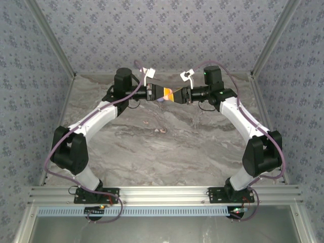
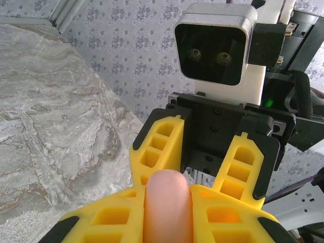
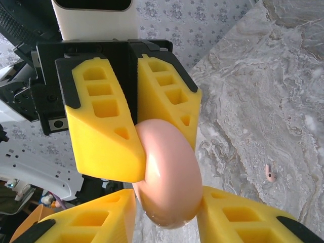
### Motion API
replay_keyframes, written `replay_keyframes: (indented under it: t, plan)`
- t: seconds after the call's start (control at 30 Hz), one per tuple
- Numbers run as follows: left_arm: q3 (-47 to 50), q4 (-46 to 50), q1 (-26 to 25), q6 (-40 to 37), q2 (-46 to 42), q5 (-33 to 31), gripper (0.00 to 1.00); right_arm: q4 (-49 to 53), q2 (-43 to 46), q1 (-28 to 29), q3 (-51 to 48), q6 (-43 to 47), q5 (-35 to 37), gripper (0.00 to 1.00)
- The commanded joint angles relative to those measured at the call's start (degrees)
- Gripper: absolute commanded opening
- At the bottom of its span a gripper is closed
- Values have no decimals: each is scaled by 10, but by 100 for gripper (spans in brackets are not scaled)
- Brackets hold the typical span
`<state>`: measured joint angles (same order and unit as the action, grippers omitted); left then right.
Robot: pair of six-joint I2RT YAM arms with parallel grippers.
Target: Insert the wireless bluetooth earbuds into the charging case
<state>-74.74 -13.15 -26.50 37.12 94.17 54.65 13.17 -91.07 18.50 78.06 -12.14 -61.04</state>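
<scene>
Both arms meet in the air above the back middle of the table. A round pink charging case [image 2: 168, 207] sits edge-on between the yellow fingers of my left gripper [image 2: 168, 202], which is shut on it. From the other side my right gripper [image 3: 167, 202] flanks the case [image 3: 169, 172], and its fingertips are closing around the case's lower part. In the top view the two grippers [image 1: 168, 93] [image 1: 177, 95] face tip to tip. A tiny pinkish earbud [image 3: 271, 173] lies loose on the marble below; it is a small pink speck [image 1: 161, 130] from above.
The marble table [image 1: 152, 152] is walled by patterned panels on three sides, with aluminium posts [image 1: 61, 55] at the back corners. A small lilac spot [image 1: 160, 101] shows just under the left gripper. The arm bases stand on the near rail [image 1: 162, 195].
</scene>
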Motion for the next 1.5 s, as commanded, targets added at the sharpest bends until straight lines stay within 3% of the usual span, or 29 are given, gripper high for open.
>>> replay_keyframes:
  t: [0.0,0.27,0.43,0.53,0.67,0.87,1.3,1.47]
  plan:
    - [-25,-19,-3,-4,-16,0,19,10,-3,8,19,3,-17,38]
    - [-25,-7,-5,-14,-19,16,19,-18,-3,0,14,-17,-15,37]
    - [-33,14,-10,-29,-16,29,19,-20,-4,0,15,-18,-25,26]
    - [-34,21,-10,-31,-18,31,25,-20,1,-3,12,-18,-24,17]
    - [-32,30,-11,-37,-24,29,33,-40,10,-9,0,-34,-17,15]
    - [-25,43,-11,-46,-34,26,37,-57,18,-17,-8,-48,-14,15]
    - [-7,51,-5,-51,-49,0,35,-50,22,-20,-11,-48,-7,15]
    - [-6,54,-5,-53,-50,-1,26,-45,23,-19,-9,-46,-5,15]
